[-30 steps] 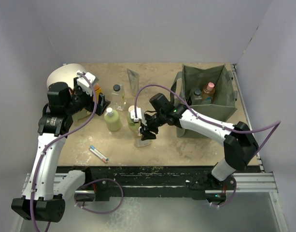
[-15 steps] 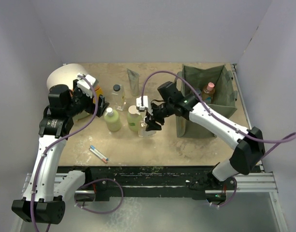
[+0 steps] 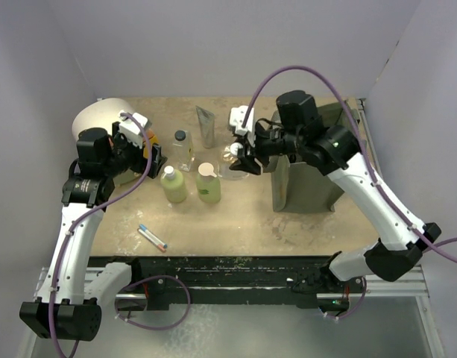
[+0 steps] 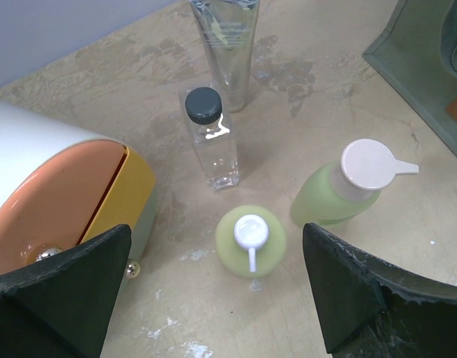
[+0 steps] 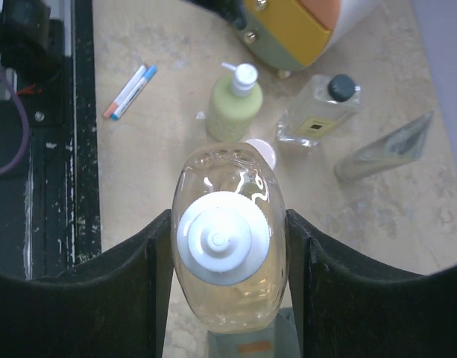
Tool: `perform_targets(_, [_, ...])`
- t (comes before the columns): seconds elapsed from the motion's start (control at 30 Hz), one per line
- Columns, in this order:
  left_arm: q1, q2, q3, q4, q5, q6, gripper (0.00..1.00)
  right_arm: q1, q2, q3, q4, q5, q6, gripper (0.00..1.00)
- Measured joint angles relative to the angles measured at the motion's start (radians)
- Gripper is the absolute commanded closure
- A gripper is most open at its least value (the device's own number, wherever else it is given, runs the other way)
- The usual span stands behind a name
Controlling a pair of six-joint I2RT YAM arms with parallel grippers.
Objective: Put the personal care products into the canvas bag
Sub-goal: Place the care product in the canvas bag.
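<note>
At far left, the left end effector [image 3: 152, 155] hovers beside the white and orange domed box [image 3: 101, 119]. Its fingers are spread wide and empty above the square clear bottle with a black cap [image 4: 211, 142] and the pale green pump bottle [image 4: 250, 240] on the tabletop [image 3: 235, 216]. Right of them, the right end effector [image 3: 243, 154] pinches a clear amber-tinted bottle with a white cap [image 5: 228, 253], held off the tabletop with its long axis across the fingers. The olive-green canvas bag [image 3: 306, 183] stands just to its right, so the right arm is nearer. The carry likely runs rightward over the bag's rim.
</note>
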Motion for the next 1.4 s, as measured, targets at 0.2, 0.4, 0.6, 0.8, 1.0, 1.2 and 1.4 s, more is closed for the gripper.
perform_targets(0.2, [0.000,0.015,0.011,0.000,0.003,-0.001,0.01,-0.055,-0.003,0.189,-0.053,0.084,0.085,1.00])
perform_targets(0.4, [0.000,0.028,0.016,0.000,0.015,-0.003,0.01,-0.173,-0.003,0.374,-0.081,0.229,0.198,1.00])
perform_targets(0.6, [0.000,0.028,0.017,0.000,0.034,-0.009,0.01,-0.320,-0.018,0.420,-0.080,0.317,0.266,1.00])
perform_targets(0.8, [0.000,0.028,0.017,0.000,0.054,-0.012,0.01,-0.409,-0.059,0.335,-0.050,0.413,0.321,1.00])
perform_targets(1.0, [0.000,0.027,0.017,0.000,0.063,-0.019,0.01,-0.459,-0.099,0.107,0.056,0.443,0.390,1.00])
perform_targets(1.2, [0.000,0.027,0.017,0.000,0.071,-0.026,0.01,-0.463,-0.109,-0.147,0.204,0.481,0.454,1.00])
perform_targets(1.4, [0.000,0.023,0.017,-0.001,0.075,-0.027,0.01,-0.462,-0.120,-0.324,0.362,0.543,0.482,1.00])
